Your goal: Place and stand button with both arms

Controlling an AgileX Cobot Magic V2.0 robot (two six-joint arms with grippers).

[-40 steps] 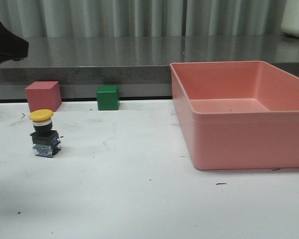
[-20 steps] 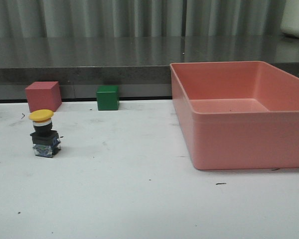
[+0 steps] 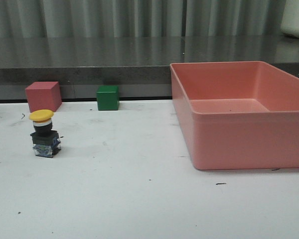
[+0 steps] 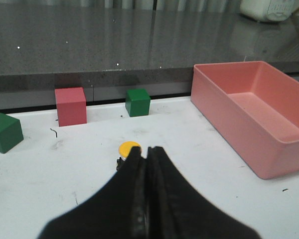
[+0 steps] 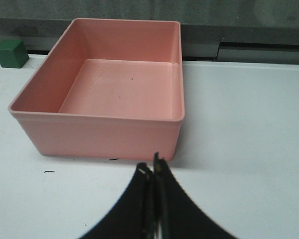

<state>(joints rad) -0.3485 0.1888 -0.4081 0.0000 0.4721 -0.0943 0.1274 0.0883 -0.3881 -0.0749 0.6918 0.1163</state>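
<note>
Front view: the button [image 3: 44, 134] is seen standing upright on the white table [image 3: 139, 199], yellow cap up, dark blocky base down, on the left side. No arm or gripper is seen in this view, and nothing is touching the button. A pink cube [image 3: 43, 96] is placed just behind it, a green cube [image 3: 107, 97] further right along the back edge, and a large pink bin [image 3: 244, 112] is set well apart on the right. From the left wrist view, the left gripper [image 4: 148, 152] is seen with fingers pressed together, nothing held between them. The button's yellow cap [image 4: 129, 148] is visible just past the fingertips, slightly off to one side of them; most of its base is hidden behind the fingers, and no contact between fingertips and cap is seen, with the gripper absent from the front view. A second green cube [image 4: 5, 132] is also caught in this view, near the table's left edge. From the right wrist view, the right gripper [image 5: 152, 172] is likewise closed and empty, held over bare table near the front wall of the pink bin, far from the button. The bin's interior is seen with nothing in it.
</note>
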